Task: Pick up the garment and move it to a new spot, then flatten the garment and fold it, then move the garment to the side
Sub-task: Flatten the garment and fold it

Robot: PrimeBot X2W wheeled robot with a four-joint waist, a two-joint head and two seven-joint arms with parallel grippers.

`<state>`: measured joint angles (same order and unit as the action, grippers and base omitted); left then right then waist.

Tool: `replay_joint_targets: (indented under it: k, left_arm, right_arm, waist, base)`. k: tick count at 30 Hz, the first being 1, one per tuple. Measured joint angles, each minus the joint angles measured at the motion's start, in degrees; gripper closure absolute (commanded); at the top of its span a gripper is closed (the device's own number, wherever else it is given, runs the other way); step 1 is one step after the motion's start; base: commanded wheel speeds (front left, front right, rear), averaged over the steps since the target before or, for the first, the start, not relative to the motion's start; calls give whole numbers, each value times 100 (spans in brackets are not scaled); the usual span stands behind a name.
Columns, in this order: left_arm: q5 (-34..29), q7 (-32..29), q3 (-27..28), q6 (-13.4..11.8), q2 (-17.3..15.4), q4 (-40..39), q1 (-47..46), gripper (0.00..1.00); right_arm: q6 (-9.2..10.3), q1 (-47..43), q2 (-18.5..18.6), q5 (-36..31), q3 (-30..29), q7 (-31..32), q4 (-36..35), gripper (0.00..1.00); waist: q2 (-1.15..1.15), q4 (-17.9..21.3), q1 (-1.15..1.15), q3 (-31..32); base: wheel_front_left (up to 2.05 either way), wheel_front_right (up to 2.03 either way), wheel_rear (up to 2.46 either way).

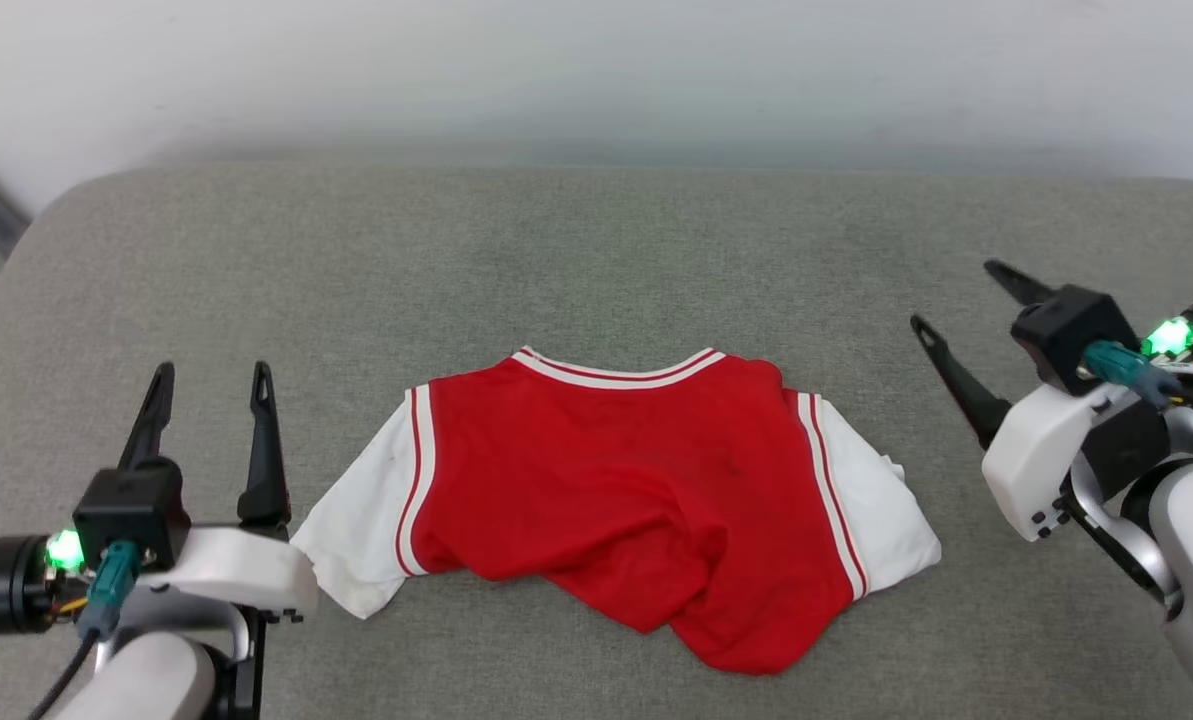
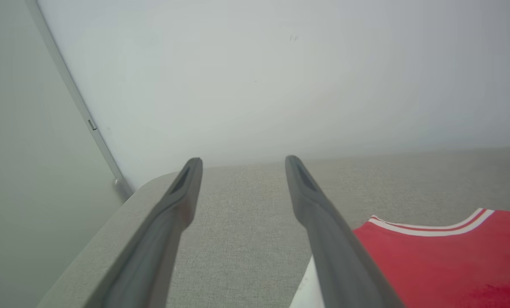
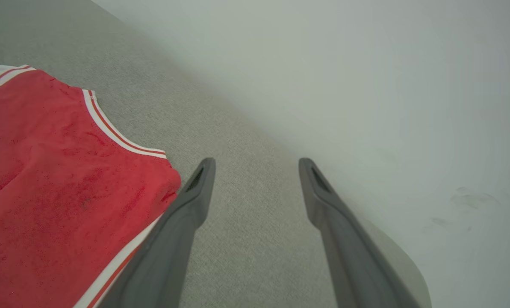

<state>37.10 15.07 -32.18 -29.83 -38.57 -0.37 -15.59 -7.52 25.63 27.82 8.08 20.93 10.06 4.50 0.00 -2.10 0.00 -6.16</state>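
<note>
The garment [image 1: 616, 480], a red jersey T-shirt with white short sleeves and striped trim, lies on the grey cushion, collar toward the wall. Its lower hem is rumpled and bunched toward the front right; no numerals show. My left gripper [image 1: 211, 375] hovers open just left of the left sleeve, holding nothing. My right gripper [image 1: 956, 300] stands open to the right of the right sleeve, tilted inward, also holding nothing. The left wrist view catches the collar and red body [image 2: 443, 256] at lower right of my open left gripper [image 2: 242, 160]. The right wrist view has the red fabric [image 3: 58, 184] left of my open right gripper [image 3: 257, 160].
The grey fabric surface [image 1: 596, 260] spreads wide behind and on both sides of the shirt. A pale wall [image 1: 596, 70] rises at its far edge. The surface's rounded left corner [image 2: 152, 182] and a wall trim strip [image 2: 92, 124] lie beyond my left fingers.
</note>
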Motion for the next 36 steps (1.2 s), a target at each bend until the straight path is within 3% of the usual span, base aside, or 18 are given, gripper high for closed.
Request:
replay_joint_targets:
  k: [6,13,19,23,28,29,30,36]
  left_arm:
    - [-832,0,814,222,654,-289,723,0]
    - [-1510,0,1263,627,1374,-307,978,0]
    - [-1916,0,1536,1003,1856,-281,984,0]
    - [-2108,0,1718,1228,2094,-205,949,0]
    - [-2313,0,1905,1461,2327,-108,935,0]
    - [-2352,0,1954,1488,2353,-93,935,0]
    - [-2392,0,2005,1525,2382,-76,935,0]
    - [-2568,0,2261,1673,2498,18,1041,0]
  right_arm:
    - [0,591,775,1315,1171,1744,44,0]
    - [1,1026,1288,2718,2012,3152,571,0]
    - [1,1178,1102,3175,2189,3170,1180,0]
    - [3,1177,772,3276,2429,3038,1586,0]
    - [12,1308,654,3272,2791,2722,1896,0]
    - [13,1335,648,3273,2871,2616,1933,89]
    - [14,1372,650,3273,2961,2506,1950,100]
    - [-3,1645,781,3174,3284,1679,1862,100]
  waist:
    - [0,-109,0,-132]
    - [0,-285,0,-383]
    - [0,-450,0,-704]
    - [0,-535,0,-908]
    - [0,-567,0,-1031]
    - [0,-554,-1,-1031]
    - [0,-534,-1,-1023]
    - [0,-339,1,-852]
  base:
    - [0,0,0]
    - [0,0,0]
    - [0,0,0]
    - [0,0,0]
    - [0,0,0]
    - [0,0,0]
    - [0,0,0]
    - [0,0,0]
